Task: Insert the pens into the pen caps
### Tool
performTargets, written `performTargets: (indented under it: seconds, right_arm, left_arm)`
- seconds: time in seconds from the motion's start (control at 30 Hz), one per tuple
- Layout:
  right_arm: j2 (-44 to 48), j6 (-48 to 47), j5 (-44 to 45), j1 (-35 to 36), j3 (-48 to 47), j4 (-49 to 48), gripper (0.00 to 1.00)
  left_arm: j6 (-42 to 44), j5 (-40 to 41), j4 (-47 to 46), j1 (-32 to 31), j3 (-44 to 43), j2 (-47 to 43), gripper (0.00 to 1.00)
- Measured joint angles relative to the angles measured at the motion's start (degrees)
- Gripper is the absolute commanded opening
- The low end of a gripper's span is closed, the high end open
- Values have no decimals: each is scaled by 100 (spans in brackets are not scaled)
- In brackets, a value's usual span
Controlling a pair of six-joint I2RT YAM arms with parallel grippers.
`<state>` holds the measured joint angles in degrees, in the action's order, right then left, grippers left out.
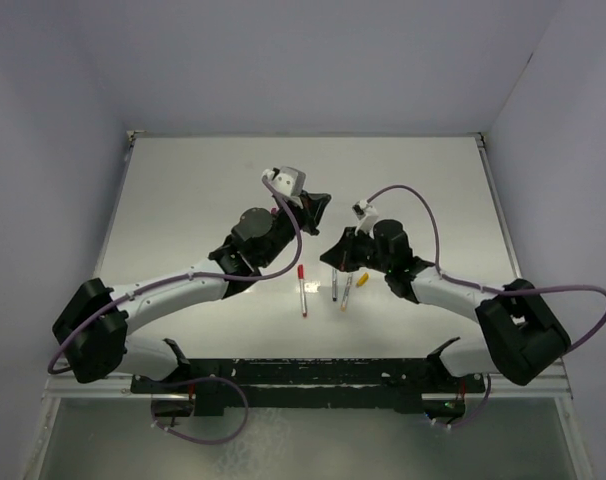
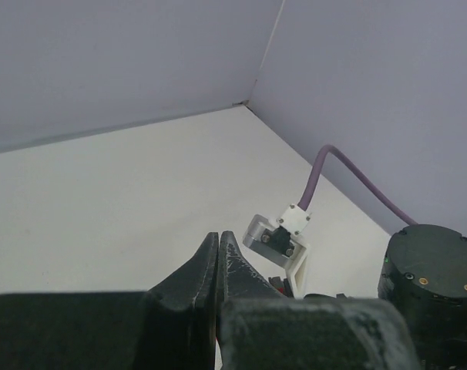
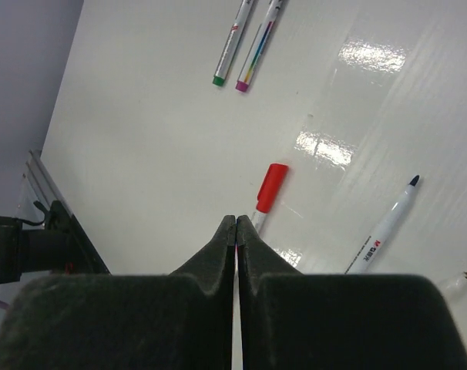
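Overhead view wide; wrist views close, table [image 1: 183, 200] shared.

Only one bit of lettering can be made out from here: red print along the white barrel of the dark-tipped pen [image 3: 384, 230], lying on the tabletop [image 3: 156, 139] to the right of the red-capped pen [image 3: 267, 190] in the right wrist view. It begins with a capital "M" (the characters after it are too small to read). Beyond the red-capped pen, the green-tipped pen [image 3: 235, 38] and the magenta-tipped pen [image 3: 260, 42] carry coloured markings, none legible.

Left hand [image 2: 219, 254] closed, above white table [image 2: 102, 200].
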<state>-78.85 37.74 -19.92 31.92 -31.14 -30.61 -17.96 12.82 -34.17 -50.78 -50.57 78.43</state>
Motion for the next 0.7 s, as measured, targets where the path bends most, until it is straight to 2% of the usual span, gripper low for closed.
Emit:
performTargets:
  seconds: [0.2, 0.27, 0.33, 0.4, 0.5, 0.6, 0.7]
  right_arm:
    - [378, -157, 302, 0, -59, 358, 0]
    - [520, -245, 468, 0, -138, 529, 1]
    - [656, -332, 693, 0, -236, 723, 18]
    - [758, -400, 905, 0, -328, 905, 31]
    - [931, -542, 1327, 0, -433, 1244, 43]
    - [1073, -595, 1762, 0, -479, 1622, 49]
    - [1189, -570, 2166, 0, -481, 2009, 50]
  left_arm:
    - [72, 282, 304, 2, 129, -98, 0]
    - [55, 422, 682, 2, 168, -197, 7]
    - [-52, 579, 1200, 2, 155, -280, 16]
    - [-173, 704, 1792, 2, 87, -297, 24]
    - [-450, 809, 2857, 2, -142, -195, 34]
    - [-763, 800, 3567, -7, -271, 35, 38]
    - [-1075, 800, 4118, -131, -258, 343, 41]
